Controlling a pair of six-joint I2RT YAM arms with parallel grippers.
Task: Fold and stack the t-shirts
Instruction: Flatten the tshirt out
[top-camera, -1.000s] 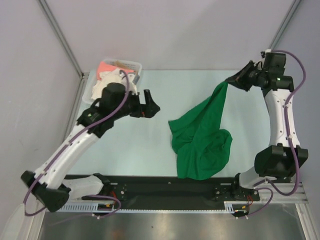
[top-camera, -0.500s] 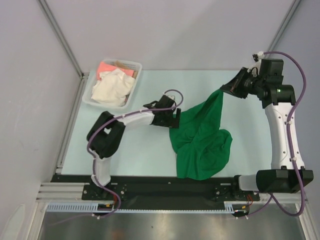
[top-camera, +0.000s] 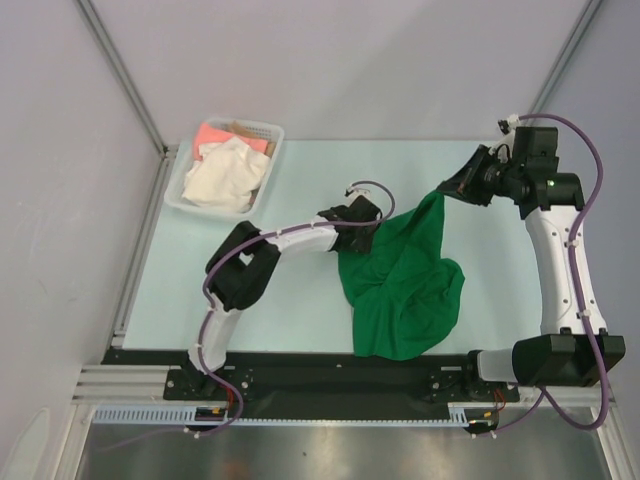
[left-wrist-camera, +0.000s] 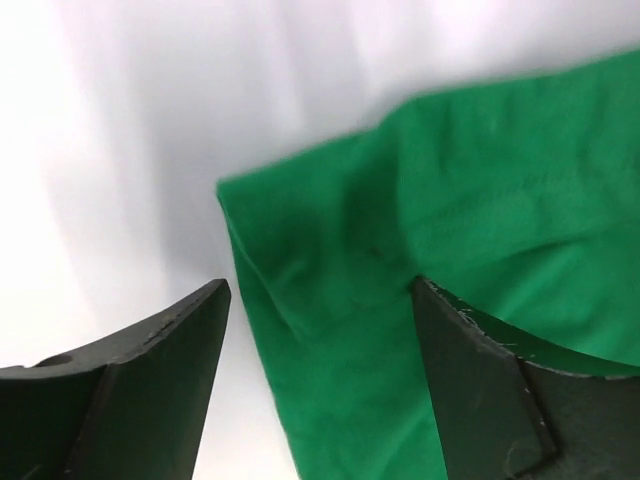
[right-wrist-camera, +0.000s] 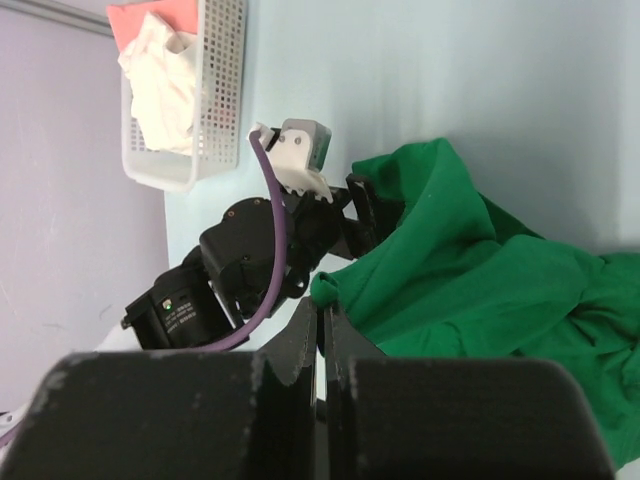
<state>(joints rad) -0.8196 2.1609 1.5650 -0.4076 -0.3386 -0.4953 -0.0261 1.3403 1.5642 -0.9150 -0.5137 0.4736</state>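
ok, far left in the top view: white lattice basket (top-camera: 188, 196) at the back-left corner of the counter (top-camera: 290, 300), cream-white t-shirt (top-camera: 228, 175) bunched inside it, salmon-pink t-shirt (top-camera: 213, 133) under it at the far end. both unfolded. right wrist view shows the same basket (right-wrist-camera: 225, 90) side-on with the cream-white t-shirt (right-wrist-camera: 160, 70) heaped above the rim and the salmon-pink t-shirt (right-wrist-camera: 150, 15) only as a corner at the frame edge.

centre: left end effector (top-camera: 365, 235) low at the left edge of the green t-shirt (top-camera: 405, 285). top view hides its jaws. left wrist view settles it: left end effector (left-wrist-camera: 320, 283) spread wide, a corner of the green t-shirt (left-wrist-camera: 420, 230) lying between the two fingers (left-wrist-camera: 150, 350), nothing pinched. can't tell if the right-hand finger touches the cloth. this view is blurred.

right: green t-shirt crumpled on the counter mid-right, one corner pulled up and back to the right end effector (top-camera: 447, 187). right wrist view shows what the top view doesn't: right end effector (right-wrist-camera: 320, 335) closed tight, a fold of the green t-shirt (right-wrist-camera: 480, 290) nipped at the tips, the rest draping down to the counter, the left end effector (right-wrist-camera: 365, 215) at its far edge.
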